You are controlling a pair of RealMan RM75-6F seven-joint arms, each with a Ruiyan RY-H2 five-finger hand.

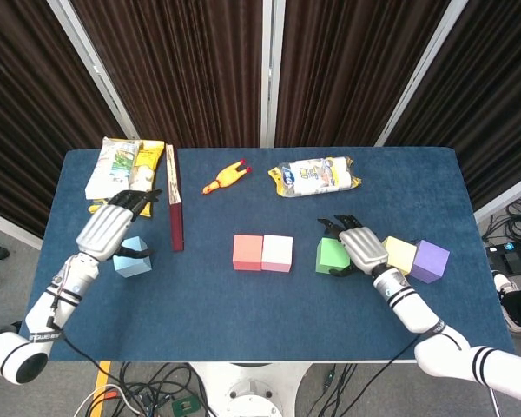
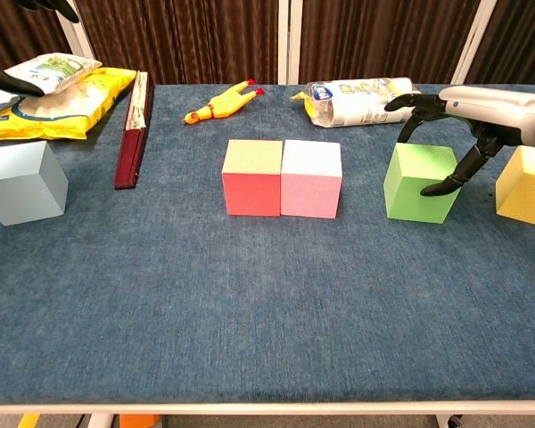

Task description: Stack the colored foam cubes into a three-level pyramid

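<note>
Red cube and pink cube sit side by side, touching, at mid-table. A green cube stands apart to their right. My right hand hovers over the green cube, fingers spread past its far edge and thumb by its near face, not closed on it. Further right lie a yellow cube and a purple cube. A light blue cube is at the left, with my left hand open just above and behind it. In the chest view only that hand's dark fingertips show.
A maroon book lies lengthwise right of the blue cube. Snack bags occupy the far left corner. A rubber chicken and a plastic-wrapped packet lie along the back. The table's right edge is close to the purple cube.
</note>
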